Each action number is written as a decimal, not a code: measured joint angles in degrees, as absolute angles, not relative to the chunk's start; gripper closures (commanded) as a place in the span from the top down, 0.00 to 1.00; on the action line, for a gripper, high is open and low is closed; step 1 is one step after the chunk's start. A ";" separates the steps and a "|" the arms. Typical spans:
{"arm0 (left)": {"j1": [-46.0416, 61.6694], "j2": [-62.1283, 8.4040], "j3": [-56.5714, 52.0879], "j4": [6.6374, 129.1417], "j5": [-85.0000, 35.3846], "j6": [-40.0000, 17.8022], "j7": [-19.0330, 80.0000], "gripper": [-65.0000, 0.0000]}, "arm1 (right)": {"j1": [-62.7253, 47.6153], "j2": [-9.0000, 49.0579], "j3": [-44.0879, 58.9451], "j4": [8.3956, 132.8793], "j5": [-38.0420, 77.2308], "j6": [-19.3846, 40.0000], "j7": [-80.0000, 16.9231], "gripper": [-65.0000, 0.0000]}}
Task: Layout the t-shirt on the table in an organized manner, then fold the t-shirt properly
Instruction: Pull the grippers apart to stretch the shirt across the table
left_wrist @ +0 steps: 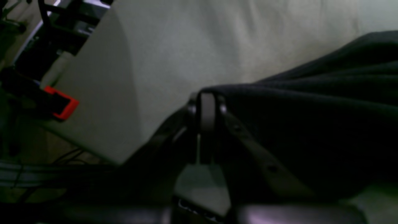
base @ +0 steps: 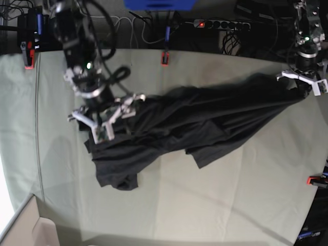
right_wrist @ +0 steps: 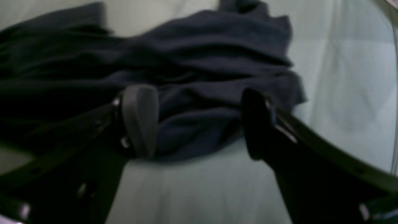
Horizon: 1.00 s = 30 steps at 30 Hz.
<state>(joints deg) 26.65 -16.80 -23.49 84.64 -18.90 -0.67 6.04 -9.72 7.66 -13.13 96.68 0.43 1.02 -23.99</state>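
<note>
Spreading comes first; we have the t-shirt [base: 205, 120] bunched and stretched across the desk [base: 195, 210]; our left pincer [left_wrist: 206, 107] is clamped on one end, our right pincer [right_wrist: 199, 121] gapes over the other; next, it should close there and pull outward.

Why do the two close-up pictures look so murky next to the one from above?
Left wrist view: dim and soft, the t-shirt nearly merging with the shut left hand pinching it. Right wrist view: blurred, with a greenish cast; the open right hand is a dark silhouette over the cloth. Base view: brighter and sharper, though the table edges bow and glare whitens the lower left corner.
</note>
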 measured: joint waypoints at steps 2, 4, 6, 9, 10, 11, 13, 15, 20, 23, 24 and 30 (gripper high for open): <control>26.68 -16.64 -23.49 84.62 -18.94 -0.67 6.31 0.00 | -6.74 7.57 -10.96 93.34 0.47 1.04 -23.99 0.66; 26.65 -16.53 -23.46 84.62 -18.90 -0.64 6.04 0.00 | -4.40 7.57 -8.54 89.91 0.43 0.93 -23.75 0.66; 26.68 -16.58 -23.38 84.62 -18.94 -0.64 6.20 0.00 | -2.31 7.60 -6.50 86.37 0.34 0.64 -23.97 0.66; 26.68 -16.53 -23.14 84.62 -18.94 -0.64 6.04 0.00 | 0.12 7.60 -4.21 82.04 0.23 0.62 -23.90 0.66; 26.68 -16.51 -23.14 84.62 -18.94 -0.62 6.22 0.00 | 0.82 7.57 -3.81 80.62 0.30 0.62 -23.90 0.66; 26.70 -16.51 -23.14 84.64 -18.94 -0.64 6.24 0.00 | 1.50 7.62 -3.73 79.18 0.30 0.62 -23.97 0.66; 26.65 -16.51 -23.14 84.62 -18.96 -0.62 6.22 0.00 | 2.17 7.57 -3.73 77.06 0.34 0.62 -23.70 0.66; 26.63 -16.51 -23.14 84.64 -18.96 -0.62 6.04 0.00 | 2.15 7.53 -3.81 75.61 0.47 0.62 -23.66 0.65; 26.48 -16.51 -23.16 84.64 -18.96 -0.62 6.07 0.00 | 1.39 7.55 -3.75 75.35 0.38 0.62 -23.90 0.34; 26.35 -16.51 -23.16 84.64 -18.96 -0.60 6.02 0.00 | -0.51 7.42 -3.75 76.77 0.32 0.62 -24.21 0.00; 26.35 -16.51 -23.16 84.64 -19.00 -0.60 6.13 0.00 | -1.63 7.44 -3.75 78.04 0.30 0.62 -25.06 0.00; 26.28 -16.49 -23.16 84.88 -19.14 -0.62 6.09 0.00 | -10.02 7.60 -3.75 93.10 0.12 0.54 -30.22 0.00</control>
